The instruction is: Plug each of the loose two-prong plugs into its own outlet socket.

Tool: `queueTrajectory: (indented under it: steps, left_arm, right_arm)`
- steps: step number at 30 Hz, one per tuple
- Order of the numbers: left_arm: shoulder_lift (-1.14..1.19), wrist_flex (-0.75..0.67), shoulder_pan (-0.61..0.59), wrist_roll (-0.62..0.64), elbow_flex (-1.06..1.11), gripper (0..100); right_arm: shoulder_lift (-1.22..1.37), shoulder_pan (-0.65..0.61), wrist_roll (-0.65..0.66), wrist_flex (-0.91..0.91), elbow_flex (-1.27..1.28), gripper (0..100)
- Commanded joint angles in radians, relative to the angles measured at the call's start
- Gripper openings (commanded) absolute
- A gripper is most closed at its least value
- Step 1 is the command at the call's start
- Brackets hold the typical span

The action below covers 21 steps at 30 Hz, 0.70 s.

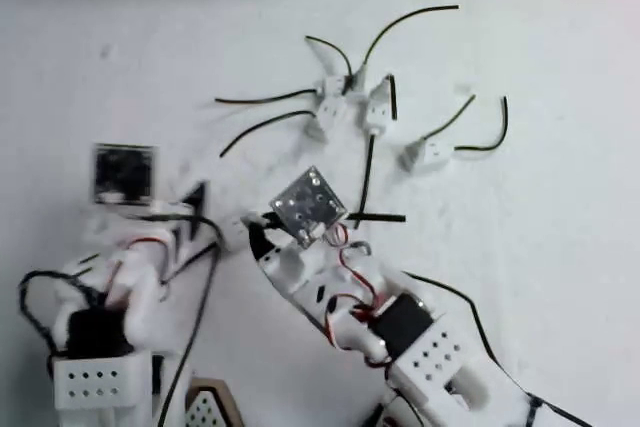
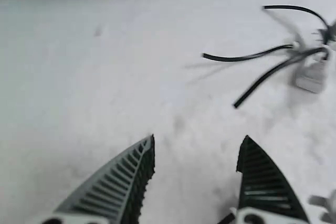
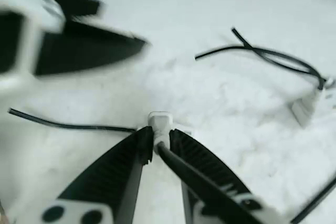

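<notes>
The left gripper point(image 2: 195, 148) hangs over the worktop point(image 2: 105, 66), fingers spread and empty. Beside it, the right gripper point(image 3: 161, 139) pinches a white plug point(image 3: 159, 121) low at the worktop. The grasp looks made; next it needs pushing into the white socket right at the fingertips.

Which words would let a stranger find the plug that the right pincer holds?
On the white table, follow the right arm to its tip. There the right pincer is shut on a small white plug with a thin black wire, right at a white socket; the other white pieces lie loose in a cluster farther back.
</notes>
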Motion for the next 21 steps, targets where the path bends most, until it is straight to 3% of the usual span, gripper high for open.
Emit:
queueTrajectory:
  steps: [1,5,9,21]
  left_arm:
    - [-0.013,-0.005,-0.209,0.000,0.003,26]
    - [-0.013,-0.015,-0.291,-0.003,0.089,26]
    - [-0.013,-0.018,-0.292,-0.046,0.164,26]
    - [-0.013,-0.034,-0.289,-0.077,0.206,26]
  right_arm:
    - [0.145,0.015,0.003,0.025,-0.132,1.6]
    - [0.375,0.035,-0.057,0.081,-0.301,1.6]
    - [0.536,0.061,-0.074,0.102,-0.411,1.6]
    - [0.751,0.088,-0.075,0.096,-0.525,1.6]
